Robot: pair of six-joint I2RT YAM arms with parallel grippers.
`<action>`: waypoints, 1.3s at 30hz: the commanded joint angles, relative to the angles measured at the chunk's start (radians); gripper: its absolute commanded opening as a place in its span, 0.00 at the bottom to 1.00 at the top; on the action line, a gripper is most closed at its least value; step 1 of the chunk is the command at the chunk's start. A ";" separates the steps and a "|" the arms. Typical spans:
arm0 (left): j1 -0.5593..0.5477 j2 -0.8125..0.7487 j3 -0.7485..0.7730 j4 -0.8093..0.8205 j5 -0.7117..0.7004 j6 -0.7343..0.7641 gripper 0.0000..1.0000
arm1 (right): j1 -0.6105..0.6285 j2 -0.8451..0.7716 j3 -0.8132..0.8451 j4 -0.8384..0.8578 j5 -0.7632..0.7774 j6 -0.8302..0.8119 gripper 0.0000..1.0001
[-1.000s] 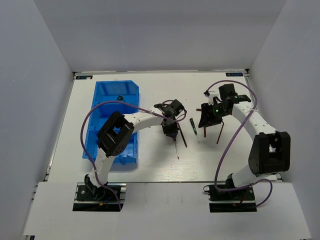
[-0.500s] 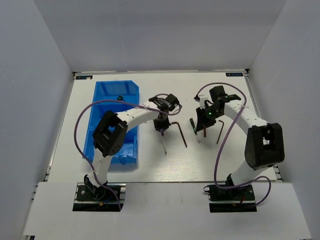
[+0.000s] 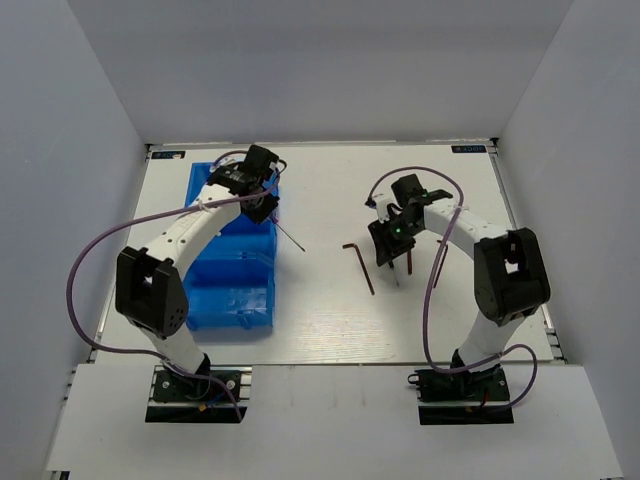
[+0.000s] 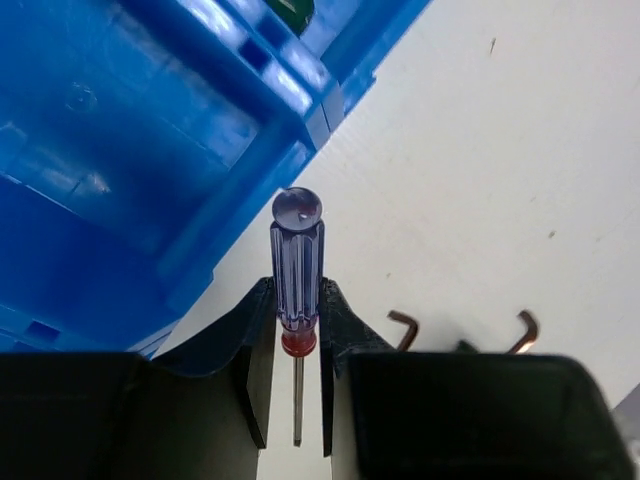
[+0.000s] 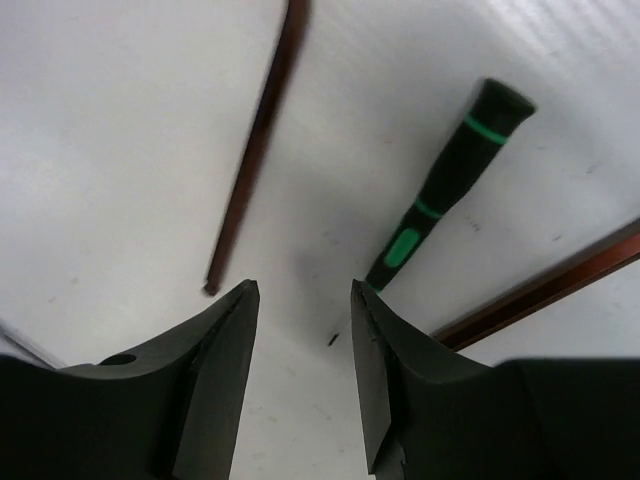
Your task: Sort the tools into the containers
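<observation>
our left gripper point(image 4: 297, 292) is clamped on the blue-handled screwdriver point(image 4: 297, 262), pinching it low on the handle just above the red collar, the handle end pointing out ahead and the shaft running back between the fingers. in the overhead view it hangs at the right-hand rim of the blue bins point(image 3: 215, 290), toward their far end, with the shaft reaching out over the table point(image 3: 330, 320). we judge the step in hand to be the drop: to do it well we should carry the whole tool past the rim, so handle and tip both sit over one compartment, then lower it and let go; released here, the tip could catch the rim and the tool roll out onto the table. our right gripper point(image 5: 300, 300) stands open and empty, low over the dark-green screwdriver point(image 5: 442, 190), with a hex key point(image 5: 255, 150) lying to one side; a small shift toward the handle would centre it for a pick. the table is white, flat and matte, and plain pale walls point(image 3: 90, 110) close it in on three sides
</observation>
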 commanded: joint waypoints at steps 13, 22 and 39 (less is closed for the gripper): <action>0.257 -0.104 -0.107 -0.002 0.002 -0.240 0.00 | 0.034 0.159 0.137 0.142 0.331 0.048 0.48; 0.294 -0.105 -0.191 0.016 0.023 -0.262 0.33 | 0.033 0.186 0.152 0.147 0.331 0.042 0.48; 0.302 -0.199 -0.130 0.382 0.230 0.292 0.53 | 0.033 0.257 0.171 0.068 0.201 0.078 0.02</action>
